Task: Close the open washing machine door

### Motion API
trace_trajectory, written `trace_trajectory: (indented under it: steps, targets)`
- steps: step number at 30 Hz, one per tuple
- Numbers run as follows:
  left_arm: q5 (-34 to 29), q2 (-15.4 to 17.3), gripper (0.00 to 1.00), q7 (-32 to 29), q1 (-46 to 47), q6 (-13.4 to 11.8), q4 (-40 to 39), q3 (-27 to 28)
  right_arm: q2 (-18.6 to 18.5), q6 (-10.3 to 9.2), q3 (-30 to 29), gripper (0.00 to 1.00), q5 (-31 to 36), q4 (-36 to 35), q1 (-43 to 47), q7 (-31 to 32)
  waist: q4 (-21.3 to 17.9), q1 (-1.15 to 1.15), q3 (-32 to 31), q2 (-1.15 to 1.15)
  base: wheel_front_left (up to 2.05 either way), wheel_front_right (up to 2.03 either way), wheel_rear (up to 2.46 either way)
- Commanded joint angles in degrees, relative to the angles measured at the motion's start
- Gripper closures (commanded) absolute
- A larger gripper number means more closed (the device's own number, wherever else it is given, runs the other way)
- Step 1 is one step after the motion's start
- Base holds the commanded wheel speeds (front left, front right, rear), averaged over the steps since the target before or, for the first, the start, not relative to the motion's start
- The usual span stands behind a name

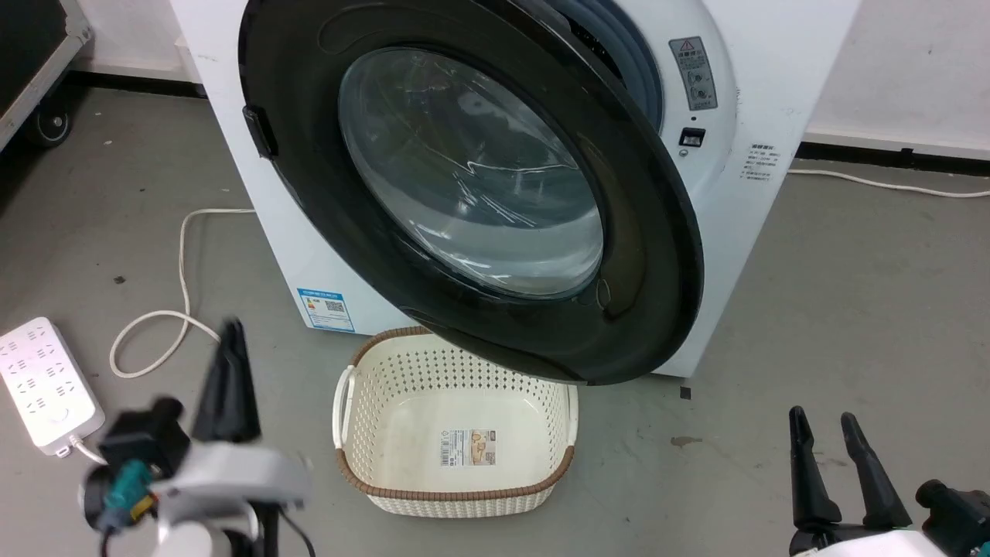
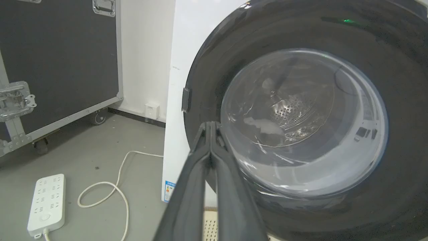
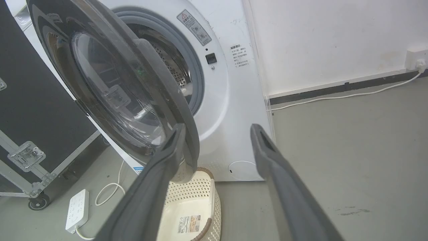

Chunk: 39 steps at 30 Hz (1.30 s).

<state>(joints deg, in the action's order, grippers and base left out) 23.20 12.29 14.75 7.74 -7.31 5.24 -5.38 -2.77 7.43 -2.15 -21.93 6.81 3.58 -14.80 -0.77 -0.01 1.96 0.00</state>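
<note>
Low at the left, the left end effector (image 1: pixel 230 336) has its dark fingers pressed together on nothing, aimed at the washing machine door (image 1: pixel 472 178). The right end effector (image 1: pixel 824 425) sits low right, fingers spread wide, empty. The door stands swung partly out from the white washing machine (image 1: pixel 766 93), above a cream basket (image 1: pixel 456 495) on the floor.

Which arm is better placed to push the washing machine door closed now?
Probably right: the shut left claw points at the door's hinge side. The open right claw faces the door's free edge.
</note>
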Motion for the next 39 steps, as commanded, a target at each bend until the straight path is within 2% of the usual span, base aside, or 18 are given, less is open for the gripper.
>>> trace_trajectory:
  steps: [1, 2, 3, 4, 15, 16, 17, 18, 21, 24, 27, 30, 39]
  targets:
    - [-0.36, -0.11, 1.0, 0.13, -0.98, 0.4, 0.57, -0.44, -0.1, 0.06, 0.07, 0.0, -0.4, 0.01, 0.6, -0.19, -0.06, 0.01, 0.0, 0.0, 0.0, 0.0, 0.0]
    - [-0.16, -0.26, 1.0, -0.18, -1.67, 0.69, 1.31, -0.88, -0.1, 0.06, 0.14, 0.0, -0.44, 0.05, 0.67, -0.19, -0.14, 0.01, -0.04, 0.0, 0.0, 0.0, 0.0]
    - [0.1, -0.35, 0.61, -0.83, -2.24, 1.13, 2.08, -1.42, -0.1, 0.06, 0.21, 0.0, -0.47, 0.09, 0.75, -0.19, -0.19, 0.01, -0.07, 0.0, 0.0, 0.0, 0.0]
    - [0.25, -0.39, 0.0, -1.3, -2.59, 1.47, 2.69, -1.88, -0.1, 0.06, 0.26, 0.0, -0.52, 0.1, 0.83, -0.19, -0.22, 0.01, -0.05, 0.0, 0.0, 0.0, 0.0]
    - [-0.62, -0.78, 0.0, -0.58, -3.66, 0.85, 3.79, -2.46, -0.1, 0.06, -0.34, 0.0, 1.85, 0.5, 1.0, -0.19, -0.28, 0.01, -0.34, 0.0, 0.0, 0.0, 0.0]
    - [-0.97, -0.71, 0.0, -0.48, -3.62, 0.77, 3.51, -2.54, -0.1, 0.06, -0.64, 0.18, 2.45, 0.57, 0.9, -0.19, -0.22, 0.01, -0.3, 0.0, 0.0, 0.0, 0.0]
    - [-1.33, -0.65, 0.0, -0.39, -3.58, 0.67, 3.25, -2.64, -0.1, 0.06, -0.88, 0.82, 3.1, 0.5, 0.71, -0.19, -0.16, 0.01, -0.25, 0.0, 0.0, 0.0, 0.0]
    - [-1.66, -0.59, 0.0, -0.33, -3.54, 0.59, 3.03, -2.74, -0.1, 0.06, -0.96, 1.0, 3.64, 0.51, 0.49, -0.19, -0.09, 0.01, -0.13, 0.0, 0.0, 0.0, 0.0]
    - [-2.86, -0.18, 0.0, -0.19, -3.33, 0.3, 2.24, -3.13, -0.1, 0.06, -0.74, 1.0, 6.4, -0.49, -1.56, -0.19, 0.02, 0.01, 0.5, 0.0, 0.0, 0.0, 0.0]
    - [-3.98, 0.31, 0.0, -0.11, -3.17, 0.01, 1.44, -3.53, -0.1, 0.06, 2.87, 1.0, 8.43, -1.07, -5.33, 0.75, 0.11, 0.01, 1.39, 0.0, 0.0, 0.0, 0.0]
    - [-4.94, 0.62, 0.0, -0.09, -2.66, 0.16, 1.24, -4.47, -0.1, 0.06, 8.46, 1.0, 9.63, 0.62, -9.91, 5.11, 0.78, 0.01, 2.49, 0.0, 0.0, 0.0, 0.0]
    - [-5.81, 0.5, 0.0, -0.07, -1.6, 0.51, 1.26, -5.77, -0.1, 0.06, 10.79, 1.0, 10.29, 4.31, -14.41, 8.99, 1.98, 0.01, 3.83, 0.0, 0.0, 0.0, 0.0]
    - [-6.32, -0.76, 0.0, 0.09, 1.91, 1.97, 2.56, -7.81, -0.1, 0.06, 6.69, 1.0, 11.83, 13.44, -23.63, 8.09, 6.0, 0.01, 8.2, 0.0, 0.0, 0.0, 0.0]
